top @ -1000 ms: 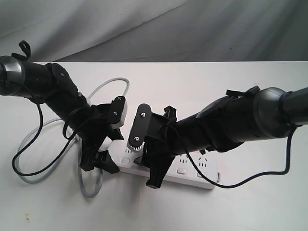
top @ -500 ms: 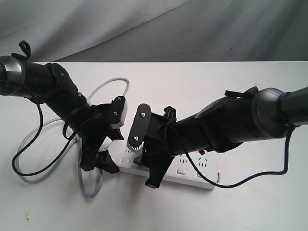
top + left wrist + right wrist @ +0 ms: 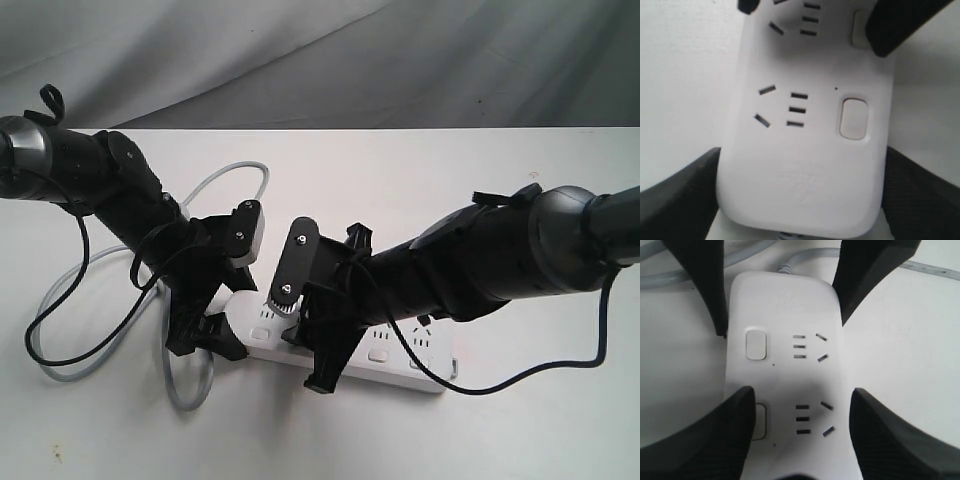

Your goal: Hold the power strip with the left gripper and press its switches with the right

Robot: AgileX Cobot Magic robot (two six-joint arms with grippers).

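The flat white table [image 3: 470,190] carries everything. On its near part lies the long white plastic power strip [image 3: 400,362], flat, with the sockets upward. Its long axis runs left to right in the exterior view, and the round grey cord [image 3: 232,172] leaves its left end in loops.

The slim black left gripper [image 3: 205,336] is at this cord end. Its fingers [image 3: 680,200] stand against the two long edges, so I judge it is clamped on the strip across the width. The bulky black right gripper [image 3: 314,348] reaches in from the right and hangs just beside it, jaws half open, nothing held. Its fingers [image 3: 705,440] are also set across the width, one of them over the strip's top.

The small white rounded-square switches [image 3: 755,344] run in one row along one long edge. The right finger on that edge covers part of the second switch from the cord end, and the first switch lies free between the two grippers. Whether the finger really touches the button, I cannot tell. The press, I think, needs only a downward move of this finger.
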